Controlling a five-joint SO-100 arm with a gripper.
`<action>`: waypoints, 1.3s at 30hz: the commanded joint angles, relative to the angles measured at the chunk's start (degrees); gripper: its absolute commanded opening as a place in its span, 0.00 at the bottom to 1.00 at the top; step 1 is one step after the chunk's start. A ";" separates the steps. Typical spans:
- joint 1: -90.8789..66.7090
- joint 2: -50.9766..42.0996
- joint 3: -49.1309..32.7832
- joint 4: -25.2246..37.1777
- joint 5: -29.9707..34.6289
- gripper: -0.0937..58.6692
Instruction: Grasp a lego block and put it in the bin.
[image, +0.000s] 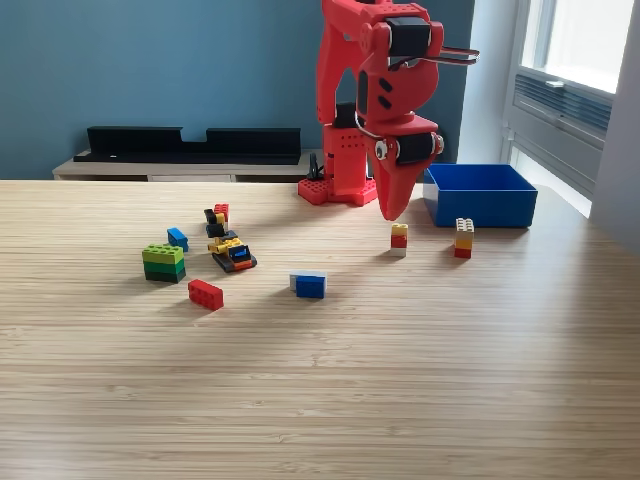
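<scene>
Your target, the small stacked lego block (399, 240) with yellow on top, red in the middle and a pale base, stands upright on the tabletop (320, 380), near the middle of the exterior view and a little to its right. The gripper (391, 210) hangs just above it, slightly to the view's left, tip pointing down. Its fingers look drawn together into one point and hold nothing.

To the view's right of that block you have a second small stack (464, 238), white over yellow over red, just in front of the bin (480, 195), which sits at the tabletop's far right, beside the arm's red base (340, 175).

Further out to the view's left, a blue and white block (309, 284) lies nearer the camera, then a red brick (205, 294), a green stack (164, 263), a small blue block (178, 239), and a mixed cluster of yellow, black and red pieces (226, 240).
</scene>
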 joint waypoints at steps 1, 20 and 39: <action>0.53 5.10 -0.44 -1.41 -0.18 0.00; 1.93 4.39 -5.71 -2.11 -5.01 0.00; 17.40 4.39 -6.86 -2.11 2.90 0.00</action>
